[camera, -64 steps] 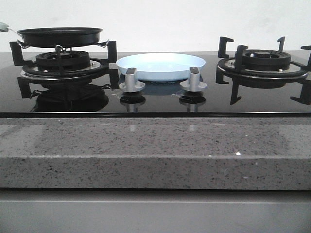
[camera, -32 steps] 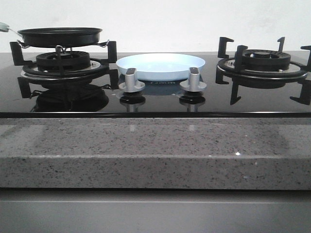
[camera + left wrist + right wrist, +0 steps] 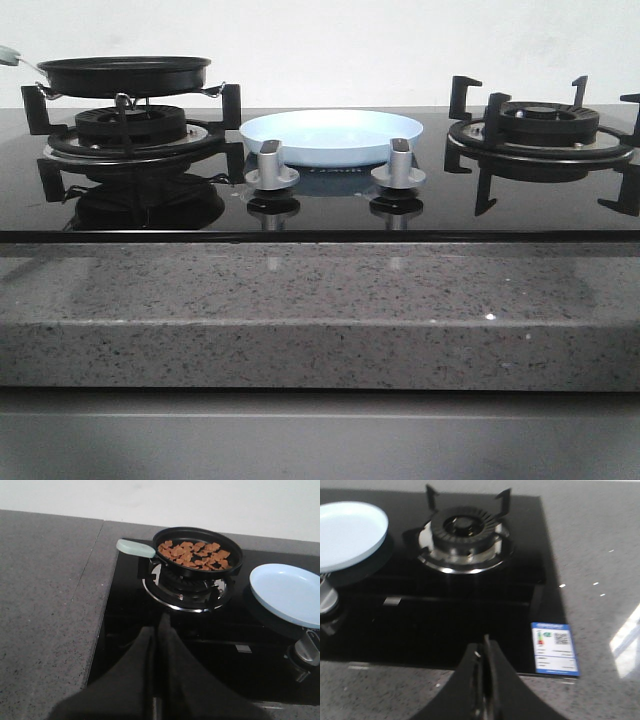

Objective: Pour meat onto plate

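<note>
Reddish-brown meat [image 3: 192, 555] lying in the black pan [image 3: 200, 539]
Pale-blue plate [image 3: 330, 136] sits bare beside it; left gripper [image 3: 157, 630] and right gripper [image 3: 485, 652] both pressed closed, holding nothing

My black glass hob [image 3: 320, 212] sits in speckled grey counter [image 3: 320, 310]; the plate [image 3: 330, 135] lies on it, right of the pan's burner [image 3: 130, 130]

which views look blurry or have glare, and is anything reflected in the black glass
Front view: sharp; the black glass cooktop mirrors the knobs and left burner grate. Left wrist view: fairly clear, with the meat in the pan readable. Right wrist view: soft and slightly blurred, with a bright glare patch on the counter.
</note>
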